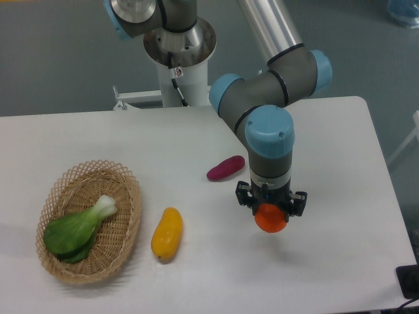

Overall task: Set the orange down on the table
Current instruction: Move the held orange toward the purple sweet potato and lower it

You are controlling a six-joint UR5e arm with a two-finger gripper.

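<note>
White table (pixel 340 150), rounded corners, grey floor beyond; one arm, one orange held over the right half.

Gripper (pixel 270 210) points down, claw clamped on the orange (pixel 270 218), which hangs well above the tabletop, right of centre, near side. Counted: one orange; one purple sweet potato (pixel 225 167), just left and farther back; one yellow oval fruit (pixel 167 233), left of the gripper; one wicker basket (pixel 124 203), far left, holding one leafy green (pixel 75 228). Arm's base column (pixel 178 46) stands behind the far edge.

Orange (pixel 271 218) in jaws (above table (pixel 340 150))
</note>
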